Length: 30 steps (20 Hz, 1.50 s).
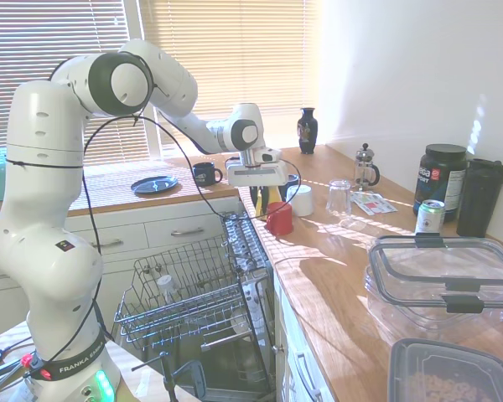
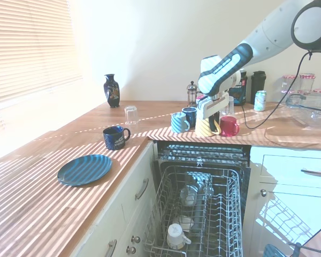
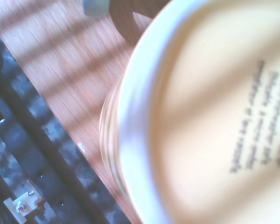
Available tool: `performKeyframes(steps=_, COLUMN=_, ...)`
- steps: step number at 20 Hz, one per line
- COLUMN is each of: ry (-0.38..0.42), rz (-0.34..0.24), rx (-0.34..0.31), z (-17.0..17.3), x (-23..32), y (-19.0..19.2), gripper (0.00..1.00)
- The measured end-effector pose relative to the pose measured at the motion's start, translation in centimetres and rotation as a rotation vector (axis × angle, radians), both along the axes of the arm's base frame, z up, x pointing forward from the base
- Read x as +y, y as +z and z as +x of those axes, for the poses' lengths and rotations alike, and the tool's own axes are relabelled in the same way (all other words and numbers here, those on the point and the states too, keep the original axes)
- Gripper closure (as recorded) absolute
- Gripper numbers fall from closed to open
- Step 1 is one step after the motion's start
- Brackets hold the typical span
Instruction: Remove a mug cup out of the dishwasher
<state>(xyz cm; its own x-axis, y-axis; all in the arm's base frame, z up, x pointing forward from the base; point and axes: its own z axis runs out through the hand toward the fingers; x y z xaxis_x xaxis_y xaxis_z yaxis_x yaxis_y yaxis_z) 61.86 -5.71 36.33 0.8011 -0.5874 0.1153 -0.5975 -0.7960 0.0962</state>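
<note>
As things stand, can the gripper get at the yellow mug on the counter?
Probably yes: the gripper is right at the yellow mug, which stands on the counter between the striped mug and the red mug; nothing blocks it from above.

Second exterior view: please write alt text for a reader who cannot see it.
A white robot arm's pincer reaches down beside a small yellow mug on the wooden counter, between a striped blue mug and a red mug. Below, the open dishwasher's grey wire rack holds pale cups.
</note>
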Motion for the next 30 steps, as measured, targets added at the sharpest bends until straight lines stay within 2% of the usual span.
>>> performKeyframes(steps=15, ry=-0.021, rz=-0.013, rx=-0.013, z=0.2, x=-1.5, y=0.6, gripper=0.0)
performKeyframes(steps=20, ry=-0.011, rz=-0.013, rx=-0.078, z=-0.2, x=-0.8, y=4.7, gripper=0.0)
performKeyframes(steps=25, ry=-0.009, rz=-0.014, rx=-0.118, z=-4.0, x=1.6, y=8.4, gripper=0.0)
performKeyframes(steps=30, ry=0.006, rz=0.001, rx=-0.091, z=-11.3, x=4.8, y=7.7, gripper=0.0)
